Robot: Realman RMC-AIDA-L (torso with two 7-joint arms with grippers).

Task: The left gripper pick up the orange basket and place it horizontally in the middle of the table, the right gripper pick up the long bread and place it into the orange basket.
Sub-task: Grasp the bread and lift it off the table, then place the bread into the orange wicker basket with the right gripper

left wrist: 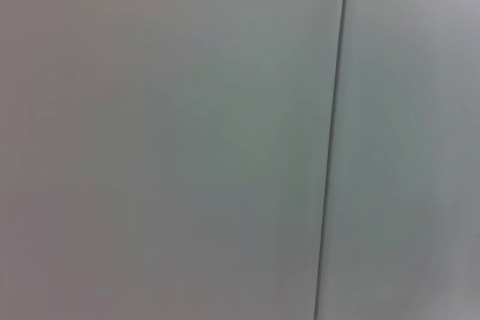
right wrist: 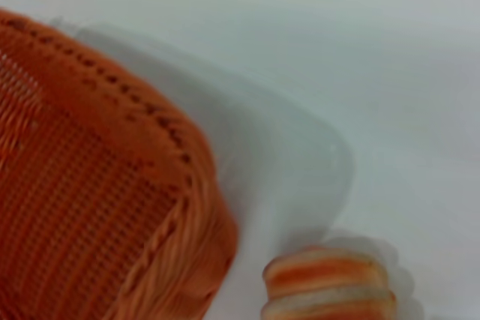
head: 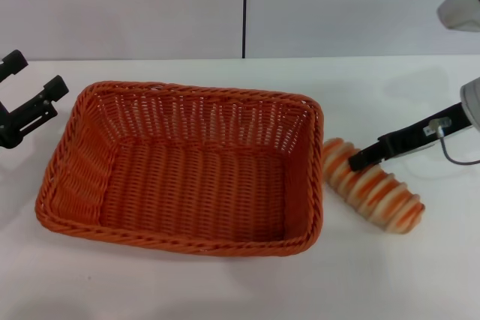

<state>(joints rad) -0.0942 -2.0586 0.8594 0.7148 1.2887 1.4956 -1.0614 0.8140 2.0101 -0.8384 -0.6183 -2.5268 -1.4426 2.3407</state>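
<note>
The orange basket (head: 187, 170) lies lengthwise across the middle of the white table (head: 225, 290), and nothing is in it. My left gripper (head: 31, 80) hangs open at the far left, just clear of the basket's left rim. The long bread (head: 375, 185) lies on the table right beside the basket's right side, angled toward the near right. My right gripper (head: 358, 160) reaches in from the right, its tip over the bread's upper middle. The right wrist view shows a corner of the basket (right wrist: 97, 207) and one end of the bread (right wrist: 330, 286).
A grey wall with a dark vertical seam (head: 244, 9) stands behind the table; the left wrist view shows only this wall and the seam (left wrist: 330, 155). A thin grey cable (head: 454, 157) loops below the right arm.
</note>
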